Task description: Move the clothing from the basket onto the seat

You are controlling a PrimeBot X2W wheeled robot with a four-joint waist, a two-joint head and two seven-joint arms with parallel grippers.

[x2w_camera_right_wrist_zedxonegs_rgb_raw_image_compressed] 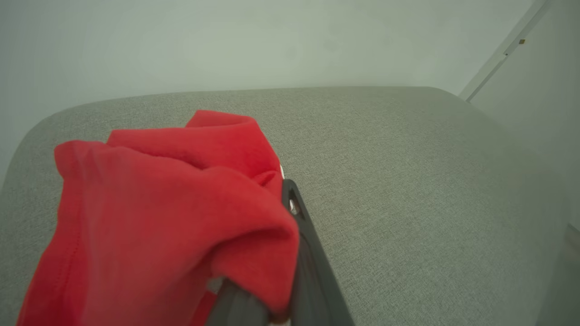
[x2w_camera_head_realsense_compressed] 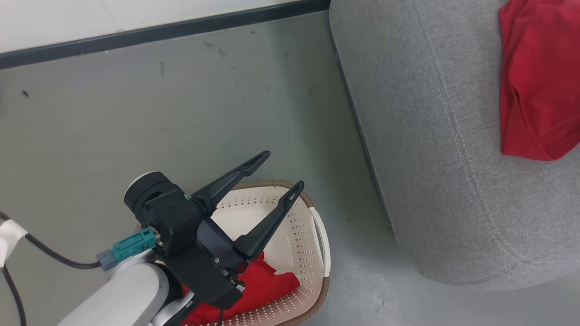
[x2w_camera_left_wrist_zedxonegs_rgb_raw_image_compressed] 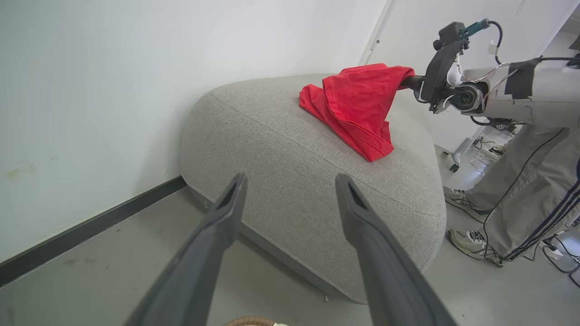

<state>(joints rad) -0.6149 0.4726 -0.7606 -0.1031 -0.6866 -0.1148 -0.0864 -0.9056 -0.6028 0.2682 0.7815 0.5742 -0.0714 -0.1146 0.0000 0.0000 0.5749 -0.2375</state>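
Clothing is in two places at this moment. One red garment (x2w_camera_left_wrist_zedxonegs_rgb_raw_image_compressed: 358,104) is pinched in the right gripper (x2w_camera_right_wrist_zedxonegs_rgb_raw_image_compressed: 290,194), whose two fingers are closed together on a fold of it. The cloth is bunched over the fingers and hides most of one of them. From there it hangs down, so that its lower corner touches the top of the grey seat (x2w_camera_head_realsense_compressed: 430,136), on the part away from the basket (x2w_camera_head_realsense_compressed: 308,226). A second red garment (x2w_camera_head_realsense_compressed: 263,285) lies crumpled in the bottom of the basket. The basket stands on the grey floor (x2w_camera_head_realsense_compressed: 181,113) near the rounded side of the seat, with a strip of bare floor between them. The left gripper (x2w_camera_head_realsense_compressed: 284,168) hangs above the basket with its fingers spread wide, holding nothing and pointing toward the seat. In the head view its black wrist body and the pale forearm cover part of the second red garment and of the basket's near rim. A white wall with a black skirting (x2w_camera_head_realsense_compressed: 158,34) runs behind the basket and the seat. In the left wrist view a person's legs (x2w_camera_left_wrist_zedxonegs_rgb_raw_image_compressed: 530,194), in grey trousers with striped sides, stand on the floor close to the far side of the seat, just below the right arm. The person wears light sport shoes (x2w_camera_left_wrist_zedxonegs_rgb_raw_image_compressed: 466,242), and loose cables (x2w_camera_left_wrist_zedxonegs_rgb_raw_image_compressed: 559,249) lie on the floor beside them.
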